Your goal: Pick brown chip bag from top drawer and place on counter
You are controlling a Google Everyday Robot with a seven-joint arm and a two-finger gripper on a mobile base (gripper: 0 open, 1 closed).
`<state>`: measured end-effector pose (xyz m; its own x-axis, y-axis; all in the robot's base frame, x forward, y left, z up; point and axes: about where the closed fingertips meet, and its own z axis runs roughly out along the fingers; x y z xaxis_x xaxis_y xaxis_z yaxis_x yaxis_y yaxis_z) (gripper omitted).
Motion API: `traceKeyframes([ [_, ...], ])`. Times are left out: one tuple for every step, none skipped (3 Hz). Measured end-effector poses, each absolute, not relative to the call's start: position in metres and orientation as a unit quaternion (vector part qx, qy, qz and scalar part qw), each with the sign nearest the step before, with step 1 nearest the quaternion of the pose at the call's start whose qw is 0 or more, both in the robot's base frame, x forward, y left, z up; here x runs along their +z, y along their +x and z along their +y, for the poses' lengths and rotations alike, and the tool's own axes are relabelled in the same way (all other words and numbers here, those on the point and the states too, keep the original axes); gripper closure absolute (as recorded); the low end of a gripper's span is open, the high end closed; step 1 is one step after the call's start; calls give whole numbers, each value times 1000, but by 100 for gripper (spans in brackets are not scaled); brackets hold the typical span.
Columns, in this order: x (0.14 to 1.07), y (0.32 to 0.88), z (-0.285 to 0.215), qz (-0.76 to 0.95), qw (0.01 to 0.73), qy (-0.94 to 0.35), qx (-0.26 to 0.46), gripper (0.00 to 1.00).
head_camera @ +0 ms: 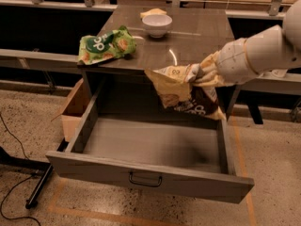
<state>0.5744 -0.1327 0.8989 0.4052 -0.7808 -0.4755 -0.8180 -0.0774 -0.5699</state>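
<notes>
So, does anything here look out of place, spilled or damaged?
Nothing is spilled or broken. The brown chip bag hangs crumpled from the tool, above the open top drawer, not yet on the counter. The green chip bag lies crumpled at the counter's left front corner.

Counter [202, 39]: green bag [106, 44], bowl [157, 25]; pincer [197, 73] w/ brown chip bag [175, 92] at front edge.
</notes>
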Motion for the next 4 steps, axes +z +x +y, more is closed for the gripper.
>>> traceKeyframes([
  [954,605,-146,523,421,-738,-68,100],
  [1003,637,-153,496,437,-736,-145,100],
  [1028,672,-158,480,440,-731,-204,100],
  [1027,704,-157,474,437,-727,-238,100],
])
